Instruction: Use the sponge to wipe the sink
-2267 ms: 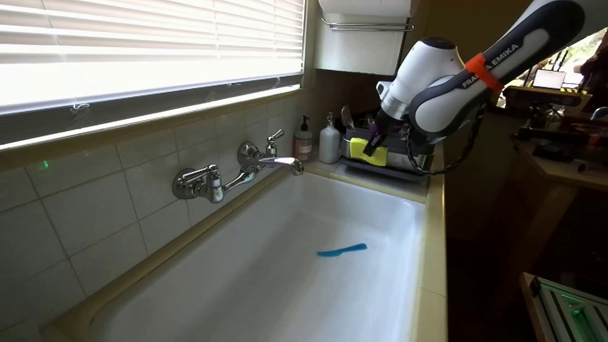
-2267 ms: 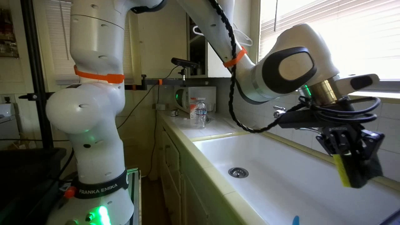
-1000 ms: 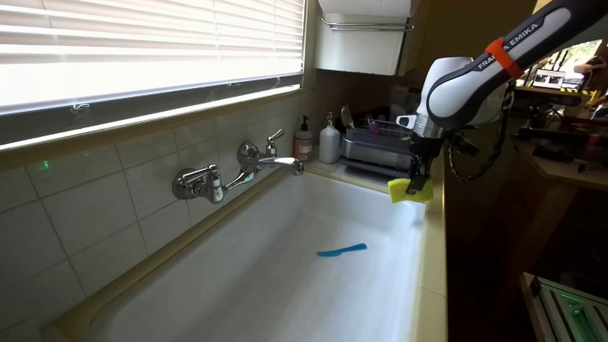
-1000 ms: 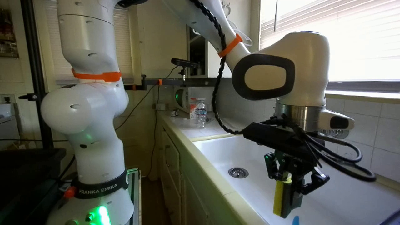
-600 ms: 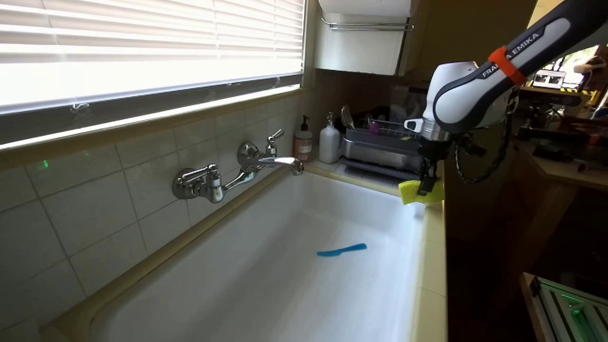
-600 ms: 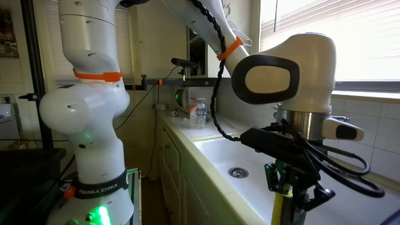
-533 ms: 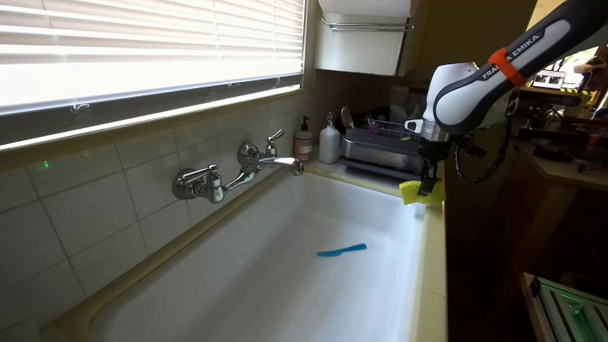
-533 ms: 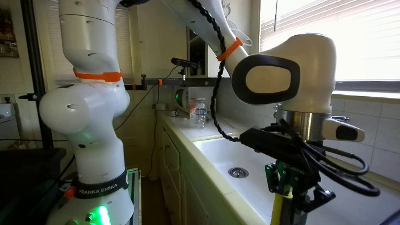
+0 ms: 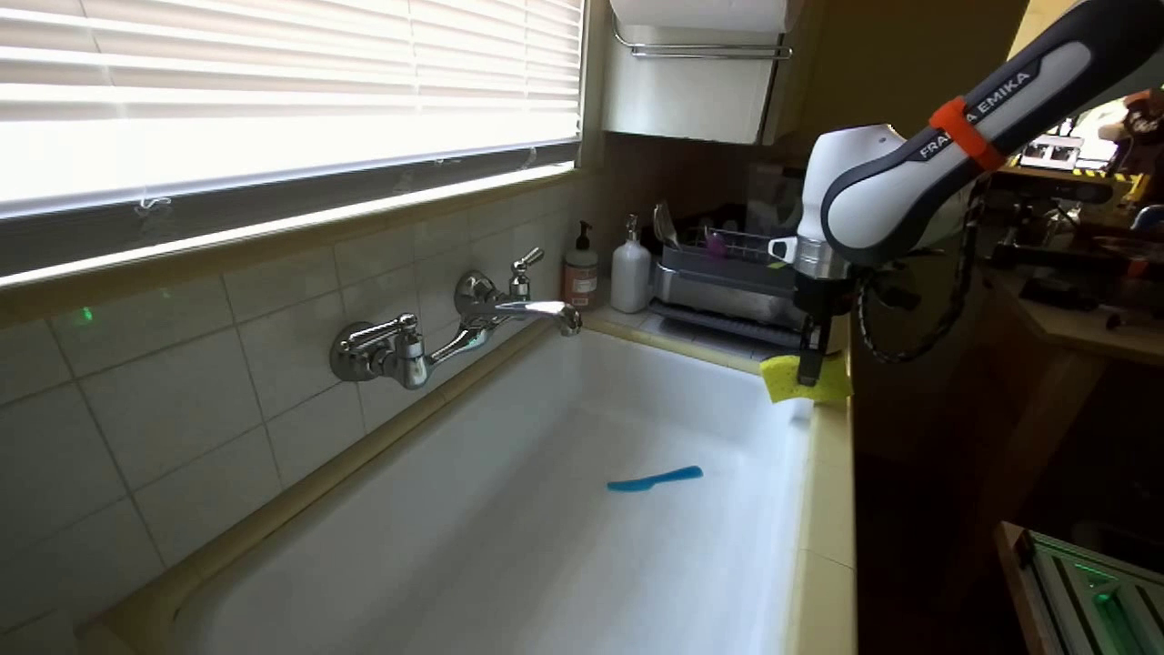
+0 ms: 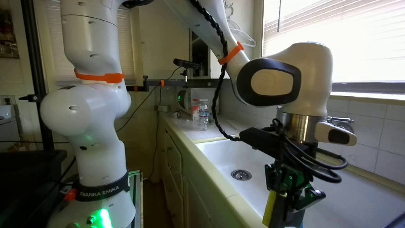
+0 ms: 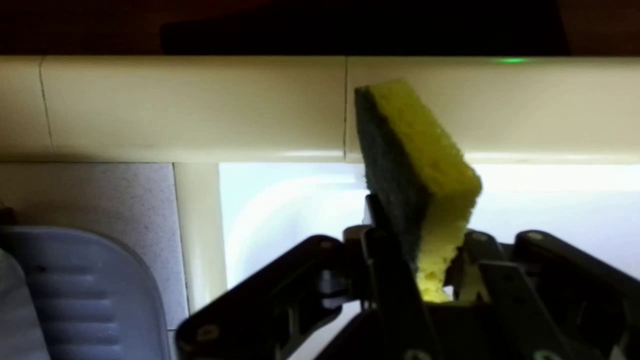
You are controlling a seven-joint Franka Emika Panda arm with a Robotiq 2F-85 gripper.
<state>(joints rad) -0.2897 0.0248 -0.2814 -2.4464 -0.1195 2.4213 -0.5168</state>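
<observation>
Sponge (image 9: 782, 377): sits pinched tight in the gripper (image 9: 808, 371), at the far right corner of the sink (image 9: 491, 546) in an exterior view. Begins there, at left, with a tiled wall (image 9: 155, 391) under window blinds (image 9: 273, 73). Then shows a 2-handled chrome faucet (image 9: 473, 332) fixed to that wall. Goes on to a red-brown pump bottle (image 9: 580, 277), then a white pump bottle (image 9: 630, 277), side by side beyond the sink. Has a blue knife (image 9: 655, 479) lying on the bottom of the sink, well apart from the sponge. Follows with a gray dish rack (image 9: 727, 289) just beside the white pump bottle, and ends on the arm (image 9: 873, 205), with an orange band (image 9: 966, 134) around it. In the wrist view, runs from a gray ridged tray (image 11: 90, 300) at left to the tilted sponge, dark green on its left side, yellow on its right, upper end over the pale yellow ledge (image 11: 200, 107). Cannot tell whether touching that ledge or just above.
</observation>
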